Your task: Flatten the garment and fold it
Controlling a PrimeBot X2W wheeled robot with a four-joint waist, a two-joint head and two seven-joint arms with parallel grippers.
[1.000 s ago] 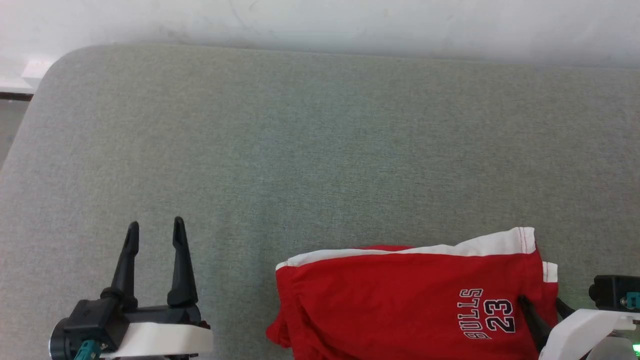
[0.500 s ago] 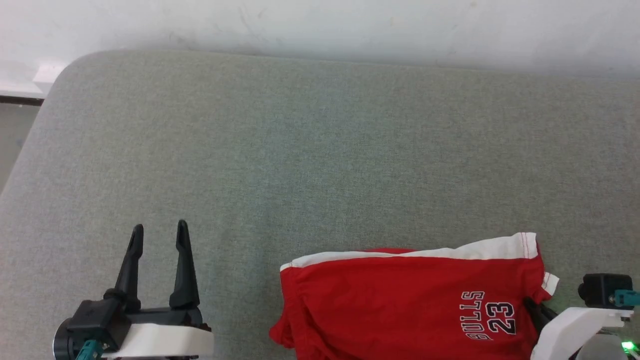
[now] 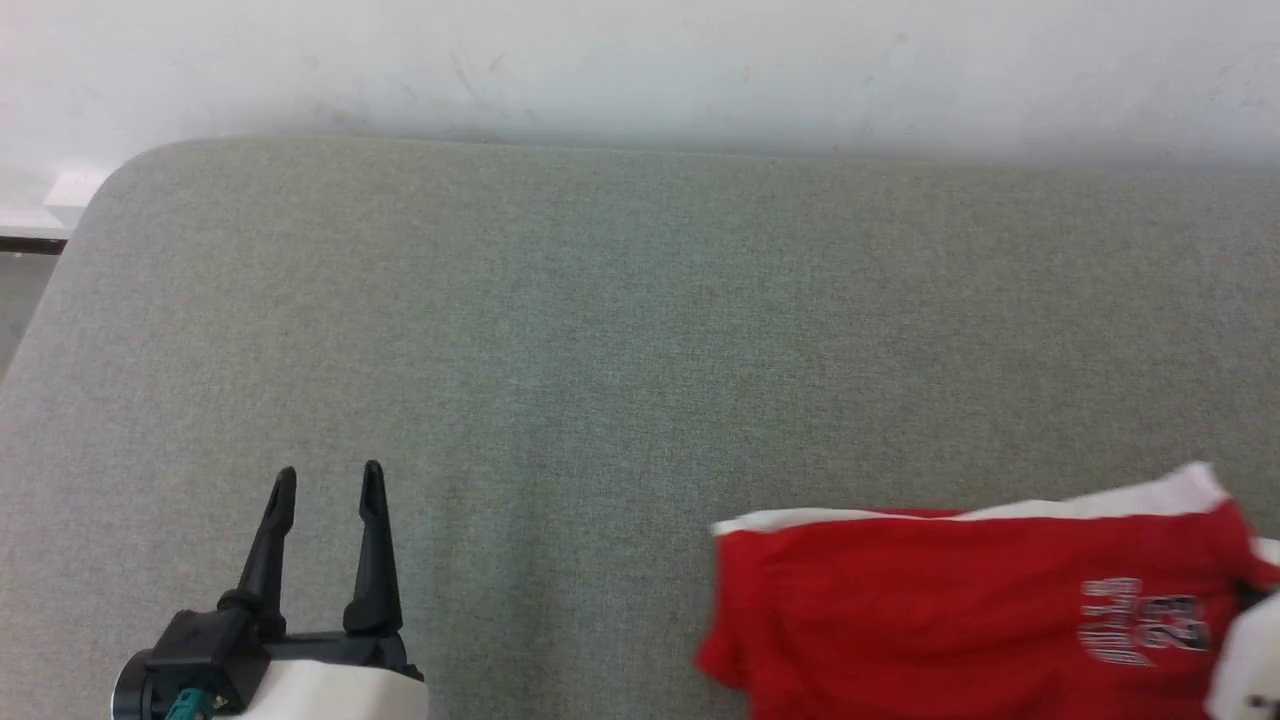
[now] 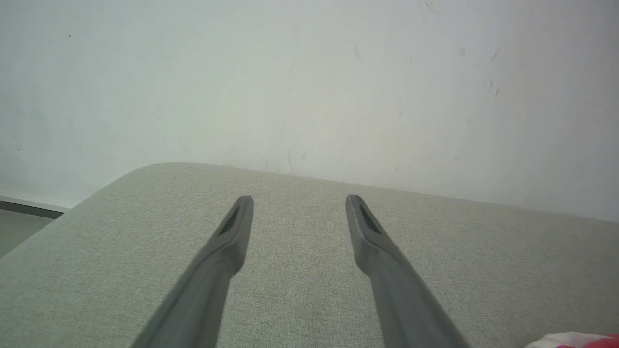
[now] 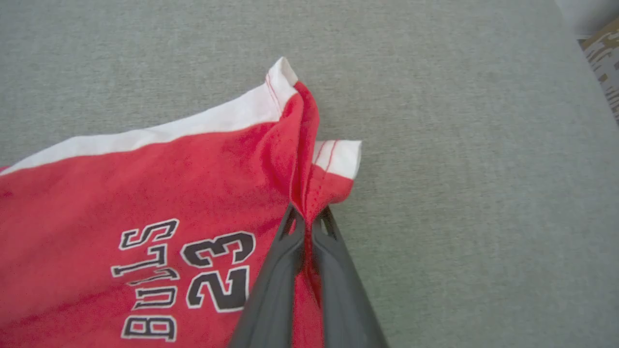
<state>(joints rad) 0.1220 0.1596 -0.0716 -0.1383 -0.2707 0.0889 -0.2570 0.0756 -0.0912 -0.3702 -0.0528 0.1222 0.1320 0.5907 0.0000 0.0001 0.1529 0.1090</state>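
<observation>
Right wrist view, nearest first: the right gripper (image 5: 308, 218) has its two long dark fingers pressed together on a pinch of red hem, so it is closed and gripping the bright red soft athletic shorts (image 5: 145, 193). By count there are one garment, two grippers with two fingers each, and one padded grey-green fabric surface (image 5: 459, 145).

A second ago these fingers stood apart astride the hem. Now they are clamped on it. In the head view the shorts lie clearly farther right on the surface than half a second ago and look blurred. The surface's rounded corner has hardly shifted sideways, though the camera has tilted up a little.

Just left of the closed fingers sits the black-and-white "BULLS 23" print. At the tips the hem is gathered into a ridge, and a white-trimmed corner with red stitching pokes out to their right. Beyond the tips a white stripe runs along the far edge. The rest lies on the surface to the fingers' left.

The left gripper (image 3: 328, 470) is well apart from the shorts, on their waistband side. Its fingers are spread wide and hold nothing. Beyond its tips is bare surface, then a scuffed white wall (image 3: 640, 60).
</observation>
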